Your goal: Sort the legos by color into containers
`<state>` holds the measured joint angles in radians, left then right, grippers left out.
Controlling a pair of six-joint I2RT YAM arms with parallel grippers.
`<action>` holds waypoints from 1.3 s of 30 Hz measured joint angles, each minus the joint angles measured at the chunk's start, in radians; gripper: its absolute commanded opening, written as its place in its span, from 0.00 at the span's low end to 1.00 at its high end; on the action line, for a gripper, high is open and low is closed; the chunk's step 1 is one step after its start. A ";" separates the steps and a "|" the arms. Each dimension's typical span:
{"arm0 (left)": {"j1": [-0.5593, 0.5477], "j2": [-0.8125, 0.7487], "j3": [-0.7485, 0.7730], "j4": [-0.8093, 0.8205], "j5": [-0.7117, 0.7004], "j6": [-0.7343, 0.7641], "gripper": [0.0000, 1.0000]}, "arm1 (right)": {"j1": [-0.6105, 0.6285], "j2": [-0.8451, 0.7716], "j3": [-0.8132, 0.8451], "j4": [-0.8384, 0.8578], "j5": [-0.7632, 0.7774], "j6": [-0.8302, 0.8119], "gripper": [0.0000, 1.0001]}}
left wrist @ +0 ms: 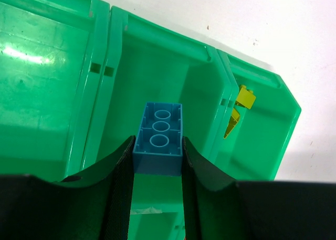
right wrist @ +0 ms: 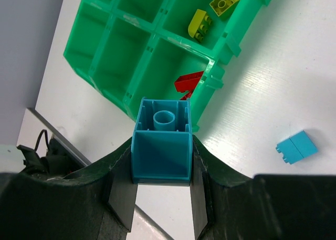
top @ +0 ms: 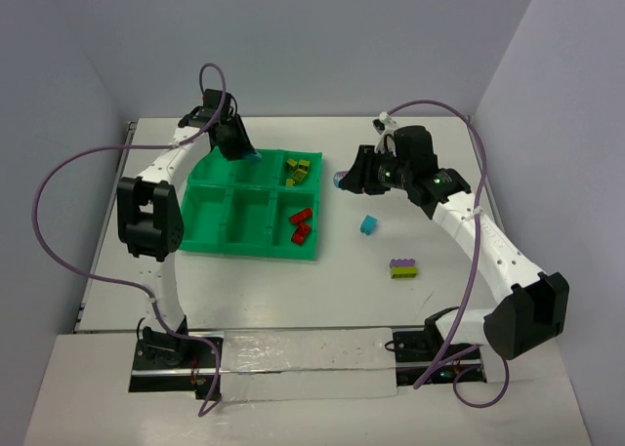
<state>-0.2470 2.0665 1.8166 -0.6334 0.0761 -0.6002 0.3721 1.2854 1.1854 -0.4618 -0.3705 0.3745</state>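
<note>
My left gripper [left wrist: 156, 164] [top: 244, 151] is shut on a blue lego [left wrist: 159, 128] [top: 255, 158], underside up, above the back middle compartment of the green tray [top: 210, 239] [left wrist: 100, 66]. To the right of the tray, my right gripper [right wrist: 161, 169] [top: 348, 178] is shut on a cyan lego [right wrist: 160, 145], held above the table. Yellow-green legos [top: 298, 168] [right wrist: 199, 24] lie in the back right compartment. Red legos [top: 301, 227] [right wrist: 188, 82] lie in the front right one. The other containers look empty.
A loose cyan lego [top: 368, 224] [right wrist: 297, 147] lies on the white table right of the tray. A purple lego stacked on a yellow-green one [top: 403, 268] sits nearer the front right. Purple cables loop beside both arms.
</note>
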 measured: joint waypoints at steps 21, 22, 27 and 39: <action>-0.015 0.014 0.020 -0.010 -0.001 0.035 0.73 | 0.000 0.000 0.000 -0.003 0.001 -0.002 0.00; -0.015 0.013 0.023 -0.012 -0.001 0.036 0.73 | 0.000 0.000 0.000 -0.003 0.001 -0.002 0.00; -0.016 -0.012 0.032 -0.019 -0.001 0.036 0.72 | 0.000 0.000 0.000 -0.002 -0.002 -0.002 0.00; -0.013 -0.272 0.035 -0.066 -0.052 0.035 0.79 | 0.124 0.255 0.282 -0.033 0.067 0.029 0.00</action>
<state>-0.2605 1.7944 1.8511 -0.6993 0.0243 -0.5649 0.4961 1.5407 1.4674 -0.4944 -0.3032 0.4031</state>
